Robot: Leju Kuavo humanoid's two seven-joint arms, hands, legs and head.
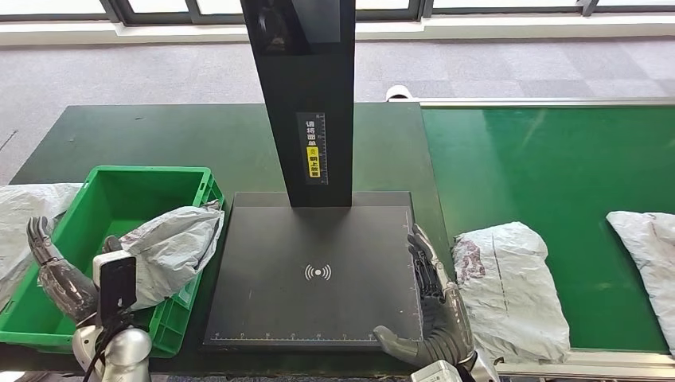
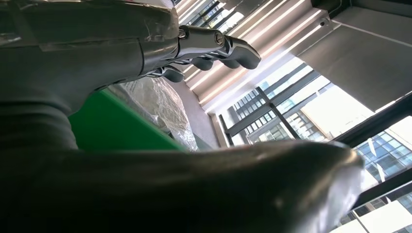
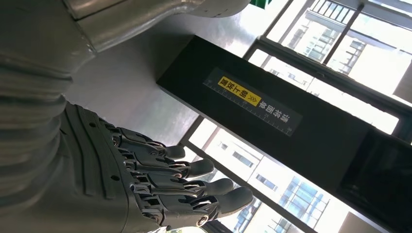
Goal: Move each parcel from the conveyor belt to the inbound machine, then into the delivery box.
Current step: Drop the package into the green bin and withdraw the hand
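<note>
Now one grey parcel (image 1: 171, 247) lies draped over the green box (image 1: 95, 306) rim. Left hand (image 1: 56, 270) over the box and right hand (image 1: 434, 306) by the scanner plate (image 1: 318, 274) both hold nothing, fingers apart. Another parcel (image 1: 509, 286) sits on the belt (image 1: 549, 167).

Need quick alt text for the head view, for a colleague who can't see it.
Grey parcel drapes over the green delivery box rim, left of the empty black scanner platform. Both hands, left and right, are open; two more parcels wait on the green conveyor.

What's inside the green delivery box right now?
One grey parcel lies in the green delivery box, draped over its right wall. The bare floor shows behind it. The left hand and wrist camera hide the near corner.
</note>
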